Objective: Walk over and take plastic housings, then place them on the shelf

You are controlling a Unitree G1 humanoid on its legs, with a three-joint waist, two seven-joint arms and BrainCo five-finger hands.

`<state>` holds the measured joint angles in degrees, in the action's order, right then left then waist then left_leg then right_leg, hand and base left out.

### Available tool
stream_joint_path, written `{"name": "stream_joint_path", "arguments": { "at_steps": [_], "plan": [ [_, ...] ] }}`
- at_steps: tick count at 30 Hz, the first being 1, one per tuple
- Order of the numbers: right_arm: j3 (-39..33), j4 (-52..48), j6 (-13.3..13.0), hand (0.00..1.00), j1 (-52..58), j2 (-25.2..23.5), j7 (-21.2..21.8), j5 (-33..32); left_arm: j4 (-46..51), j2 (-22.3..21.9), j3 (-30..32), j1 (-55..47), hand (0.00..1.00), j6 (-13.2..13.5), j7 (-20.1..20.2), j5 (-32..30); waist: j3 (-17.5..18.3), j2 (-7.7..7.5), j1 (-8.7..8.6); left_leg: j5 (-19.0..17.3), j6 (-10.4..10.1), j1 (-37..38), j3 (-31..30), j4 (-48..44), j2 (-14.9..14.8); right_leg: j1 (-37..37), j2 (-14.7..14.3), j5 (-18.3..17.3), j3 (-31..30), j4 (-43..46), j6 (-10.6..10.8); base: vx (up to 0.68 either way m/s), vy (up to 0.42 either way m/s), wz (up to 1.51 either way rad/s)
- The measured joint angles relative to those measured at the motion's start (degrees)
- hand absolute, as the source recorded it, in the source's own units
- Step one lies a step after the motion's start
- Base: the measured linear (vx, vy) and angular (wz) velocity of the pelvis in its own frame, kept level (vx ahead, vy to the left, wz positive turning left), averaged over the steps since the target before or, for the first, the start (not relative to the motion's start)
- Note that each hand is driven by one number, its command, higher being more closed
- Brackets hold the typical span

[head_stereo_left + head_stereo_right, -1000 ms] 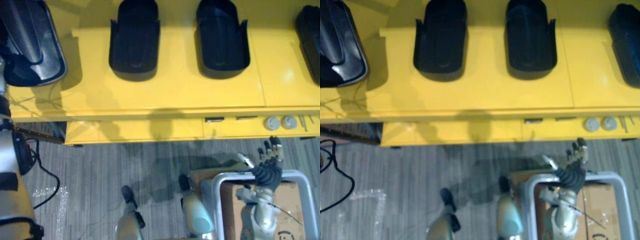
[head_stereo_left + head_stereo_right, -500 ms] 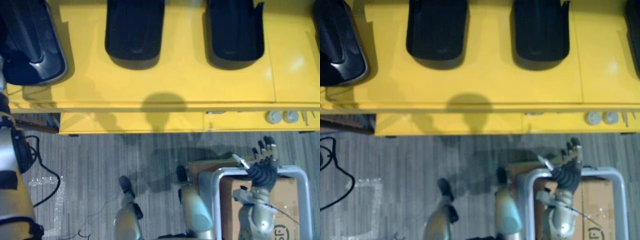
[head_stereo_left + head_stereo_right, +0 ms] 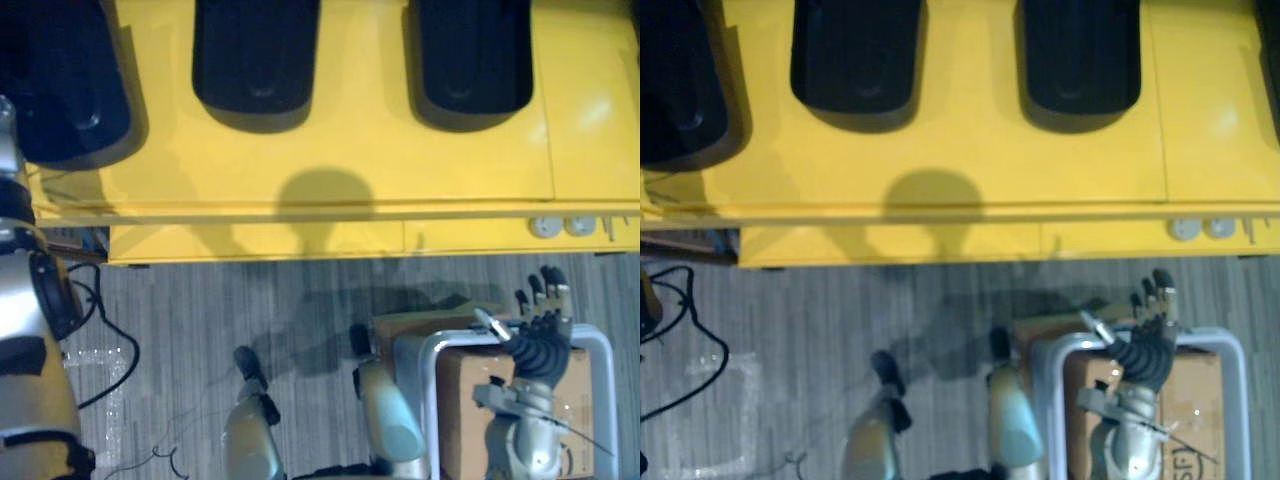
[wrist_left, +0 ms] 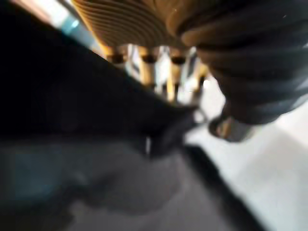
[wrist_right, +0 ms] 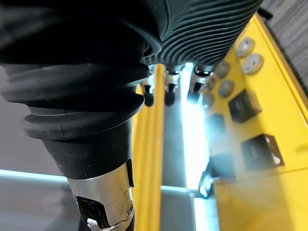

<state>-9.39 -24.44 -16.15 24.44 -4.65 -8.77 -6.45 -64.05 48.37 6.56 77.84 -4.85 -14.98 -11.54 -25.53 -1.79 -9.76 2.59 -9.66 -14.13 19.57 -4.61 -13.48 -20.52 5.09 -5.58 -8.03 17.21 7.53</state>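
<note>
Since the earlier frame the whole scene has shifted up the head views, which is camera motion: the yellow table [image 3: 330, 130] lies closer and the far ends of the housings are now cut off. Three black plastic housings lie on the table, well apart: the left housing [image 3: 60, 90], the middle housing [image 3: 255, 55] and the right housing [image 3: 470, 55]. The left arm runs up the left edge toward the left housing. In the left wrist view the left hand [image 4: 146, 72] sits against that housing's dark wall, which hides the fingertips; whether they grip cannot be told. The right hand [image 3: 540, 335] remains low on the right, fingers straight and slightly spread, holding nothing, above a cardboard box [image 3: 465, 400] inside a white tubular frame [image 3: 440, 350]. Two round knobs [image 3: 545, 226] sit on the table's front edge beyond it.
</note>
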Motion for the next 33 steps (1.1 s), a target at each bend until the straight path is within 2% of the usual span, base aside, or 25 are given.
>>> {"name": "stream_joint_path", "arguments": {
  "at_steps": [7, 13, 15, 16, 18, 22, 25, 27, 29, 30, 31, 32, 33],
  "plan": [
    [0.0, 0.0, -0.3, 0.00, 0.0, 0.0, 0.1, 0.0, 0.3, 0.0, 2.4, -1.3, 0.00, -0.3, -3.6, 0.4, 0.0, 0.00, -0.29, 0.0, 0.0, 0.2, 0.7, 0.1, -0.1, 0.2, 0.0, 0.0, 0.1, -0.5, 0.0, 0.00, -0.001, -0.01],
    [-0.9, 0.1, -0.3, 0.00, -1.9, 0.2, -0.2, 0.6, 0.6, 0.0, 2.1, -1.9, 0.00, -0.4, -8.5, 0.4, 0.6, 0.20, -0.73, 0.0, 0.0, 4.5, 1.1, 2.3, 0.3, 4.9, 0.1, 0.4, 0.3, -3.9, 0.5, 0.02, 0.000, -0.04],
    [-1.7, 0.1, -0.4, 0.00, -3.3, 0.4, -0.6, 1.6, 3.1, 0.0, 1.7, -2.9, 0.00, -0.2, -10.5, 0.4, 1.5, 0.29, -1.20, 0.0, 0.0, 4.9, 0.9, 2.7, 0.6, 5.6, 0.4, 0.5, 0.7, -4.5, 0.7, 0.04, 0.016, 0.12],
    [-2.1, 0.1, -0.4, 0.00, -4.6, 0.5, -1.3, 2.2, 5.3, -0.3, 1.6, -3.7, 0.00, 0.0, -11.8, 0.4, 1.5, 0.31, -1.97, 0.1, 0.0, 5.5, -0.3, 3.0, 1.0, 7.1, 0.8, 0.5, 1.9, -5.3, 0.7, 0.05, 0.025, 0.30],
    [-3.4, 0.1, -0.4, 0.00, -6.7, 0.9, -1.5, 2.9, 8.3, -1.9, 1.4, -4.1, 0.00, 0.8, -13.9, 0.4, 2.0, 0.28, -1.95, 0.2, -0.1, 7.0, -1.2, 3.8, 1.2, 9.2, 1.0, 0.6, 3.3, -5.8, 0.8, 0.05, 0.023, 0.29],
    [-3.2, 0.1, -0.7, 0.00, -11.4, 3.8, -2.3, 4.7, 21.2, -4.2, 1.2, -9.6, 0.00, 2.1, -17.5, 0.3, 6.0, 0.43, -1.19, 1.2, 0.0, 10.9, -2.1, 7.3, 1.5, 13.2, 0.8, 0.6, 6.3, -6.6, 0.8, 0.09, 0.012, 0.20],
    [-2.8, 0.1, -1.5, 0.00, -15.6, 6.4, -2.7, 5.2, 41.2, -6.0, 2.3, -19.1, 0.00, 5.4, -20.3, -0.2, 12.1, 1.30, -0.22, 1.4, 0.0, 13.2, -3.0, 9.2, 2.2, 15.5, 1.2, 0.6, 8.8, -6.7, 0.8, 0.14, 0.050, 0.24],
    [-2.6, 0.1, -1.5, 0.00, -17.1, 7.4, -2.6, 5.1, 50.3, -8.8, 4.4, -24.6, 0.00, 7.0, -21.1, -0.9, 14.0, 1.78, 0.22, 1.4, 0.0, 14.4, -3.7, 9.2, 2.6, 17.5, 1.7, 0.6, 10.0, -6.4, 0.8, 0.12, 0.047, 0.34],
    [-2.4, 0.3, -1.5, 0.00, -20.6, 8.8, -2.6, 5.0, 62.5, -15.4, 9.7, -36.4, 0.00, 9.9, -22.7, -2.6, 17.9, 3.32, 1.69, 1.4, 0.0, 16.3, -4.5, 9.2, 2.3, 18.6, 1.7, 0.6, 11.9, -3.1, 0.8, 0.15, 0.044, 0.29],
    [-2.4, 0.4, -1.5, 0.00, -21.7, 9.4, -2.6, 5.0, 64.6, -17.0, 10.7, -38.9, 0.00, 10.4, -23.0, -2.9, 18.4, 3.92, 1.89, 1.5, 0.1, 16.5, -5.2, 9.2, 1.9, 18.3, 1.5, 0.6, 12.7, -1.3, 0.8, 0.14, -0.014, 0.41],
    [-2.2, 1.3, -1.6, 0.00, -24.3, 10.6, -2.6, 5.0, 67.9, -20.2, 12.2, -43.2, 0.00, 11.1, -23.3, -3.0, 18.3, 5.63, 2.44, 1.6, 0.2, 17.5, -6.7, 9.2, 0.2, 16.8, 1.0, -2.4, 12.7, 3.5, 0.4, 0.07, -0.073, 0.33],
    [-0.9, 2.9, -1.5, 0.00, -26.7, 11.1, -2.2, 4.6, 70.7, -23.1, 13.9, -47.9, 0.00, 12.3, -23.0, -2.9, 19.7, 4.54, 3.72, 1.6, 0.2, 18.1, -7.3, 9.2, 0.2, 17.9, 0.3, -3.4, 13.0, -4.0, -0.5, 0.05, -0.088, 0.25],
    [0.0, 3.4, -1.5, 0.00, -27.7, 11.0, -2.1, 3.9, 72.4, -24.1, 15.0, -50.0, 0.00, 12.5, -22.9, -2.9, 20.5, 3.39, 4.46, 1.5, 0.2, 18.1, -7.3, 9.2, 1.1, 18.3, 1.0, 1.6, 13.0, -8.3, -0.8, 0.06, -0.136, 0.42]
  ]
}}
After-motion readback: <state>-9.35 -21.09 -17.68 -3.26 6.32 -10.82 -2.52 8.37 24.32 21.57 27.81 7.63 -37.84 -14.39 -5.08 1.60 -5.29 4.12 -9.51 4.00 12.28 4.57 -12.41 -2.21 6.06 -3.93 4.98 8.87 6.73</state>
